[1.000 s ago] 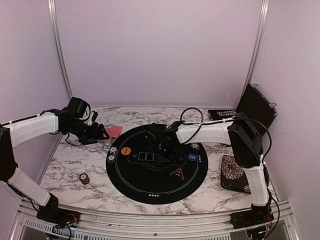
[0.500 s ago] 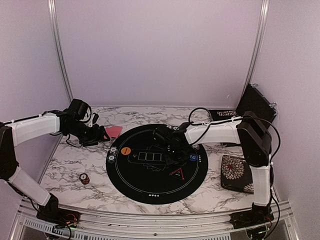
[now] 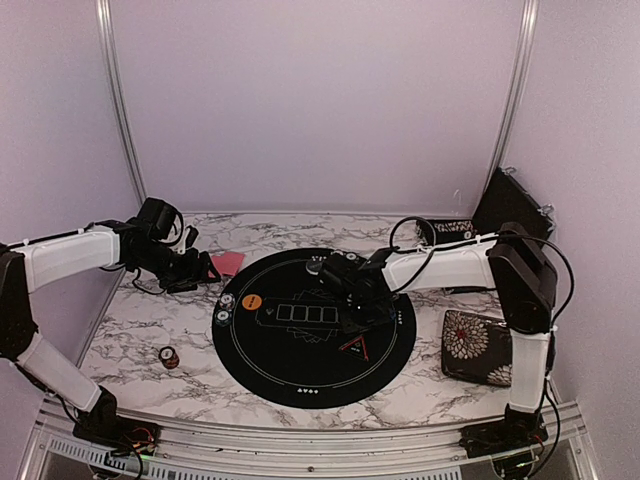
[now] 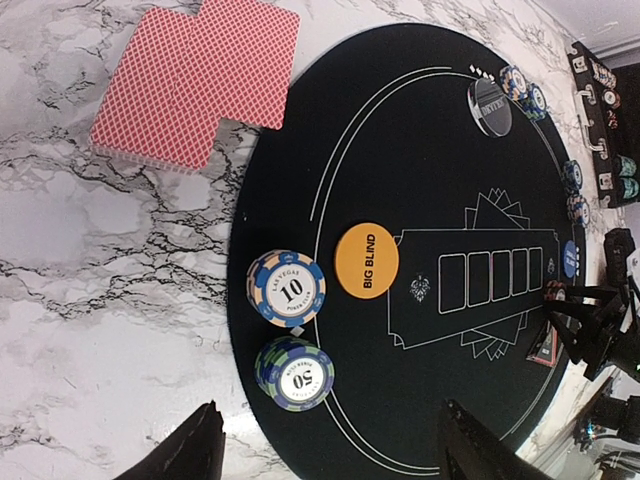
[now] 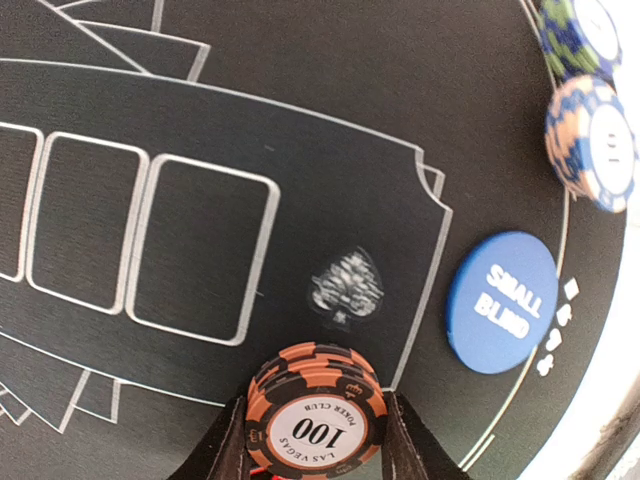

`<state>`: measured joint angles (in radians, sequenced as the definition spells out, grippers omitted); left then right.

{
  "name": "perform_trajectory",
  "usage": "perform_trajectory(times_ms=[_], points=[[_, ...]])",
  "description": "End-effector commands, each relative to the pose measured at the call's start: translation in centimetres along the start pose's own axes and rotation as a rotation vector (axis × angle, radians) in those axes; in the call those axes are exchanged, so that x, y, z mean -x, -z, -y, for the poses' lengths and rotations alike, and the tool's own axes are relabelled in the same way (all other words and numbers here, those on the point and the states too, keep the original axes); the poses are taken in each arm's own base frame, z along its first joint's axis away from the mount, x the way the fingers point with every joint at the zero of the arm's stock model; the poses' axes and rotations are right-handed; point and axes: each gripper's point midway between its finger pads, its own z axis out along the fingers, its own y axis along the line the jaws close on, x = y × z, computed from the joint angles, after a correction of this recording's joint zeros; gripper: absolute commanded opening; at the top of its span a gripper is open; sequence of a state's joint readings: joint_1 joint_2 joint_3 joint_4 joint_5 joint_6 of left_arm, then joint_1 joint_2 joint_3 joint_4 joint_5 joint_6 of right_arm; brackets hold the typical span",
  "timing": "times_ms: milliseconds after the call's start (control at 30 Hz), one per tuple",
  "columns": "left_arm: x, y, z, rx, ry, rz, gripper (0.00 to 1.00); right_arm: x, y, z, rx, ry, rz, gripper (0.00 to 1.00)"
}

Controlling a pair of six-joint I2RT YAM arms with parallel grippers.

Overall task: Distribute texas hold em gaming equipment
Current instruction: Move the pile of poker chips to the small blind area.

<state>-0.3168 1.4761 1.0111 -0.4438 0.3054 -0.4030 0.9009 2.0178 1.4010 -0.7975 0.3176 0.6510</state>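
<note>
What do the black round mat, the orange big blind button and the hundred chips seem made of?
Mat: probably rubber or felt, matte, no glare.
Big Blind button: likely smooth plastic, flat colour.
100 chip stack: plastic or clay composite, striped edges, printed label.

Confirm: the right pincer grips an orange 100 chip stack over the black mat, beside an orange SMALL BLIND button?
No: the SMALL BLIND button is blue, per the right wrist view. The right pincer does grip the orange 100 chip stack over the black mat.

Red lattice-backed cards (image 4: 195,85), orange button (image 4: 366,260), blue button (image 5: 500,302), orange-and-black striped chip stack (image 5: 316,410), black white-lined mat (image 4: 420,140).
</note>
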Motion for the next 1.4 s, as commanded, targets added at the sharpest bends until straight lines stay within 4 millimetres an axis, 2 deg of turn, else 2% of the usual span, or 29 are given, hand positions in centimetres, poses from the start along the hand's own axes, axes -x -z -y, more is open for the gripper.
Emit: perform_trajectory(times_ms=[0, 400, 767, 1000, 1367], points=[[-0.1, -0.6, -0.3, -0.005, -0.002, -0.006, 0.74, -3.9, -1.3, 3.7, -0.115, 0.004, -0.129, 0.28], [-0.2, -0.9, -0.4, -0.003, 0.001, -0.014, 0.74, -6.2, -1.4, 6.6, -0.141, -0.044, -0.155, 0.28], [-0.2, -0.9, -0.5, -0.001, 0.004, -0.015, 0.74, -7.5, -1.9, 9.3, -0.164, -0.094, -0.166, 0.28], [-0.2, -1.0, -0.5, 0.001, 0.005, -0.014, 0.74, -7.6, -2.2, 11.1, -0.180, -0.129, -0.161, 0.28], [-0.2, -0.9, -0.5, 0.000, 0.004, -0.012, 0.74, -6.5, -2.9, 12.7, -0.194, -0.154, -0.138, 0.28]])
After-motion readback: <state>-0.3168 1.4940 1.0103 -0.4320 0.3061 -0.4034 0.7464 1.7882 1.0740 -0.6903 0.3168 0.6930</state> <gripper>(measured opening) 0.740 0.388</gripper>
